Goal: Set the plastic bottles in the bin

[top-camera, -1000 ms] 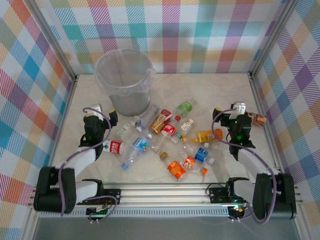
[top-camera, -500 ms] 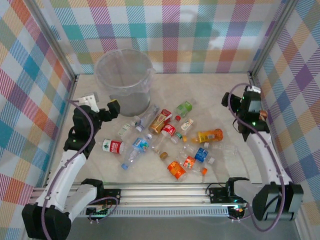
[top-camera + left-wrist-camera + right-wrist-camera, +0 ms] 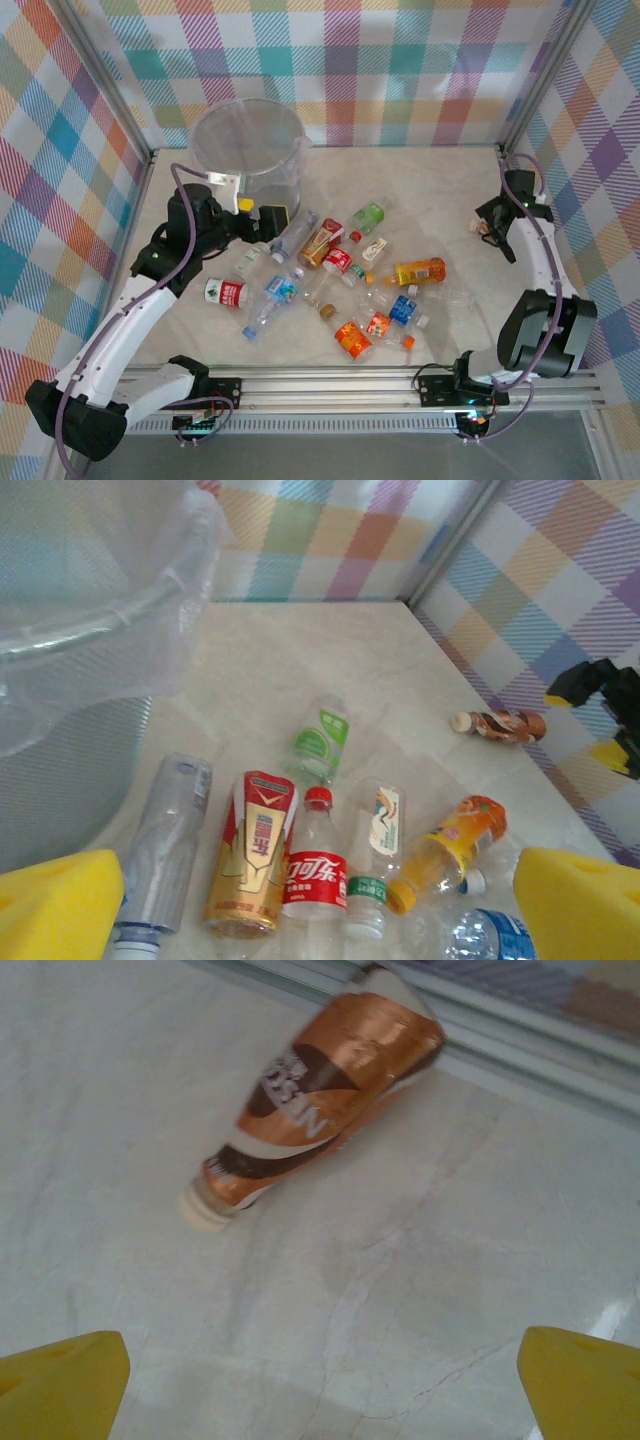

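Bottles (image 3: 338, 262) crowd the middle, the bin (image 3: 272, 178) blocks the far-left corner — the table (image 3: 420, 185) beyond them lies bare.

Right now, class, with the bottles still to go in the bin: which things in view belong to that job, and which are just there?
Belong to the job:
- plastic bottles scattered mid-table
- brown-labelled bottle lying by the right wall
- bin, far left

Just there:
- checked walls
- metal rail along the near edge
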Robot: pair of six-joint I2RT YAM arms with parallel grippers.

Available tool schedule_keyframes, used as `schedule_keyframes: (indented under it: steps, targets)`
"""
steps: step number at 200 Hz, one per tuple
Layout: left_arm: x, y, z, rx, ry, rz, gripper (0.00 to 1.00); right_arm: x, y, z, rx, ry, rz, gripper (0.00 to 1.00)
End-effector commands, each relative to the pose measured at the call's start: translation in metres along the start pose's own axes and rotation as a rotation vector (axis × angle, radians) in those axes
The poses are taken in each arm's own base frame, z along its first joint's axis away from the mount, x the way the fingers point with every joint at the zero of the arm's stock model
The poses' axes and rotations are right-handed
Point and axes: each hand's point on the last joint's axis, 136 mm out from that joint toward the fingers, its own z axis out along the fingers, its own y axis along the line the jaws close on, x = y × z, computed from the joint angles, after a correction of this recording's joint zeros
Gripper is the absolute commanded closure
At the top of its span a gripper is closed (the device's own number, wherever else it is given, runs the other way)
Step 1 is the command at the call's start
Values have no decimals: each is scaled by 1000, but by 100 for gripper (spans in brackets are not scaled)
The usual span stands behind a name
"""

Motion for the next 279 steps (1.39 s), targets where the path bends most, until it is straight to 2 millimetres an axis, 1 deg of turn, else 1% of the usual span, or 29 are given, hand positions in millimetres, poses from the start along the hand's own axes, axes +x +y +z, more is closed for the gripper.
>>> schedule_keyframes:
  steps: [1,29,75,91,113,139,166,224,255,279]
  targets:
    - [5,-11,-3,37,53,24,0,9,-19,10,91,43,177,0]
    - [11,-15,0,47,79,25,0,16,-29,26,98,65,291,0]
    - [16,-21,2,60,81,33,0,4,-42,45,110,79,376,0]
    - [19,-24,3,74,85,37,0,0,-44,53,111,87,394,0]
    - [21,-22,6,68,93,41,0,-3,-45,62,123,92,409,0]
    - [21,-22,6,66,90,48,0,-8,-42,71,122,85,410,0]
    - [22,-21,7,59,95,54,0,-13,-32,80,98,81,389,0]
    - [25,-18,14,53,112,60,0,-26,-18,86,67,68,374,0]
    - [25,-17,17,51,119,64,0,-30,-18,94,93,67,386,0]
    - [25,-18,20,57,123,65,0,-32,-19,103,103,69,409,2]
